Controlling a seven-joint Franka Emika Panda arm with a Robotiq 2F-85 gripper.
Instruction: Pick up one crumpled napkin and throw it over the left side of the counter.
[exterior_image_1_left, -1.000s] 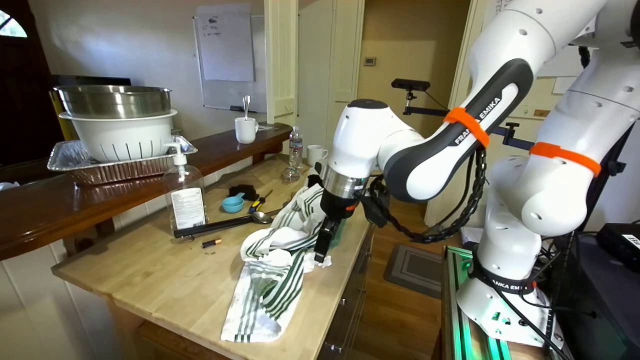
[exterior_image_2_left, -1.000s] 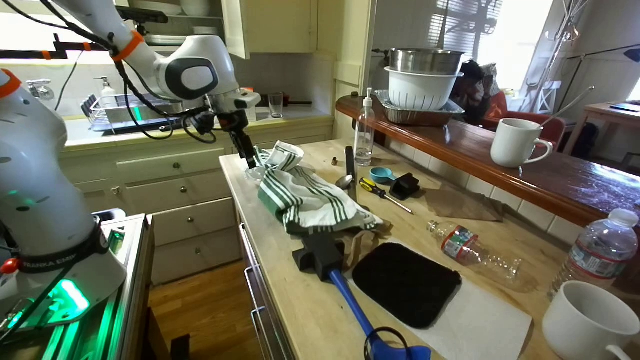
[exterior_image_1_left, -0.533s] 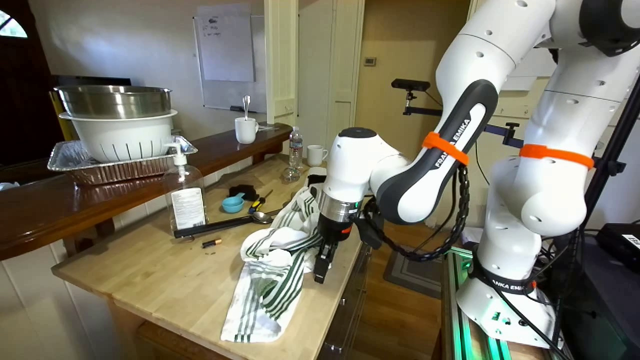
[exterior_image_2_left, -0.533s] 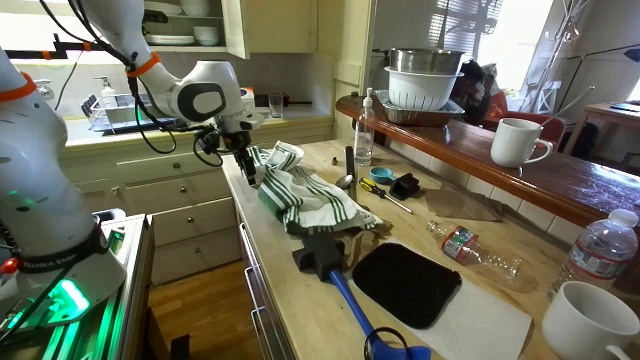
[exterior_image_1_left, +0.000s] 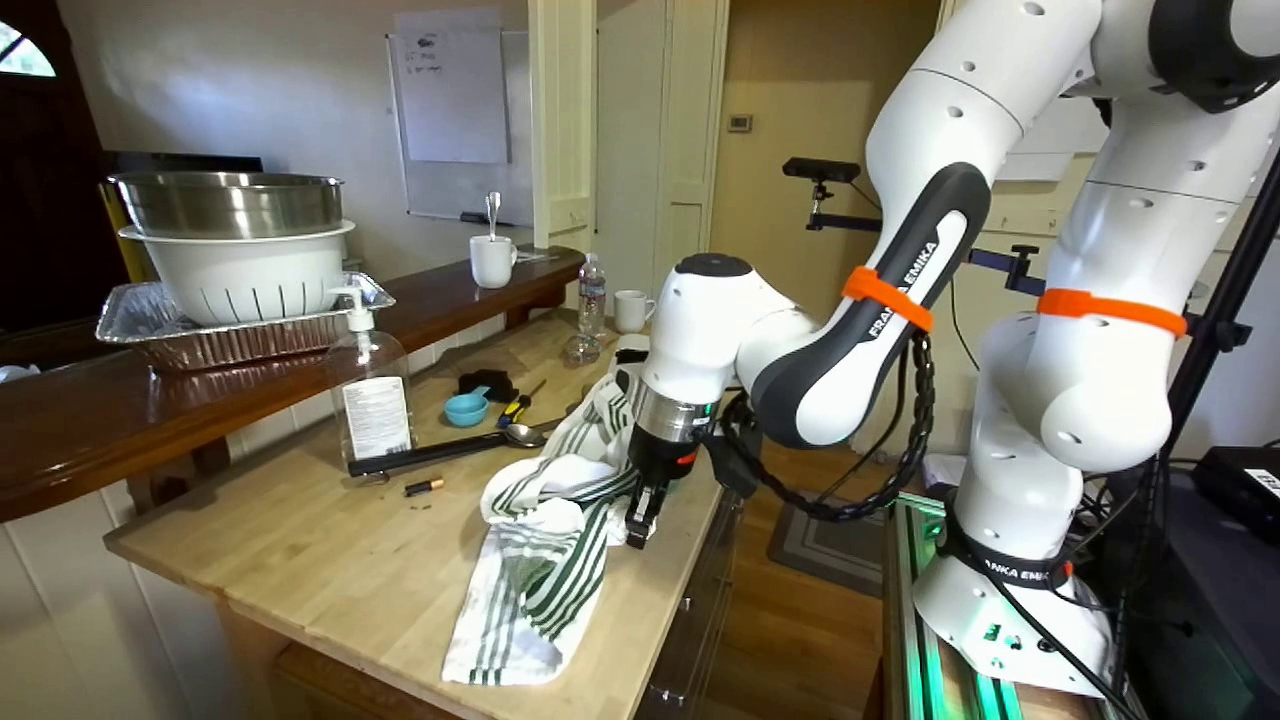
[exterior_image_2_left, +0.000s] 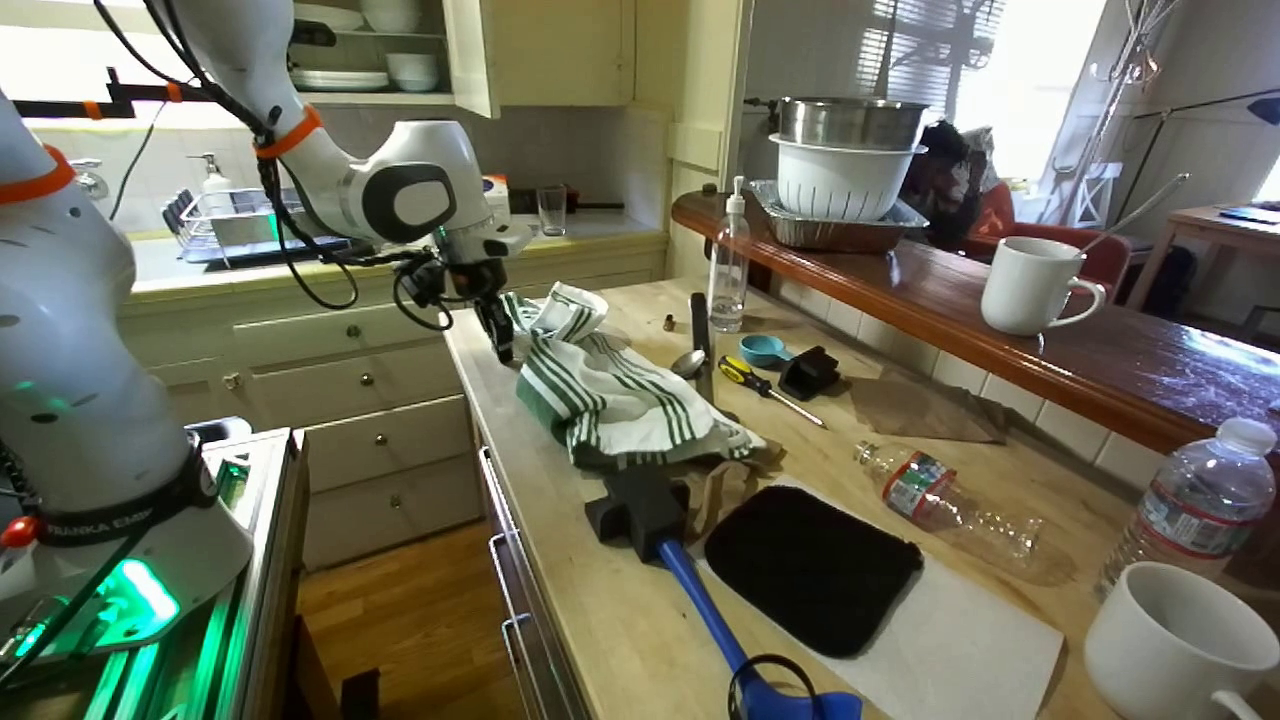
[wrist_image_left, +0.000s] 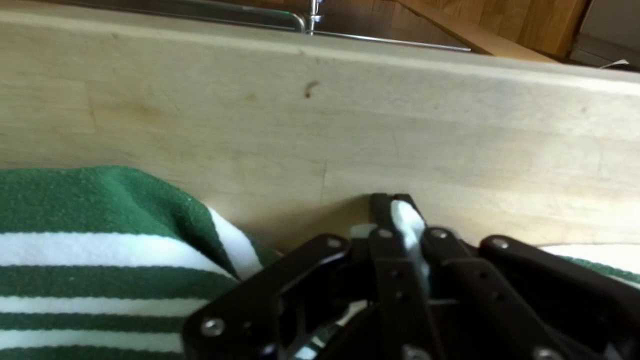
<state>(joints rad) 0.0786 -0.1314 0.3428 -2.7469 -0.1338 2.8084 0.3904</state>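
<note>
White napkin (wrist_image_left: 409, 222), green-striped towel (exterior_image_2_left: 628, 388)

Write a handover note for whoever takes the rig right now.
Black two-fingered hand: shut on the crumpled white napkin, low over the pale light-brown wooden counter.
Beside the hand, on the counter: the green-and-white striped cloth towel.
Done: napkin gripped; whether it is clear of the counter, I cannot tell.
To do: raise it and throw it over the counter's left side.

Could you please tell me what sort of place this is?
It looks like a kitchen, probably in a home: an exterior view shows stacked plates, a white colander and drawers.
</note>
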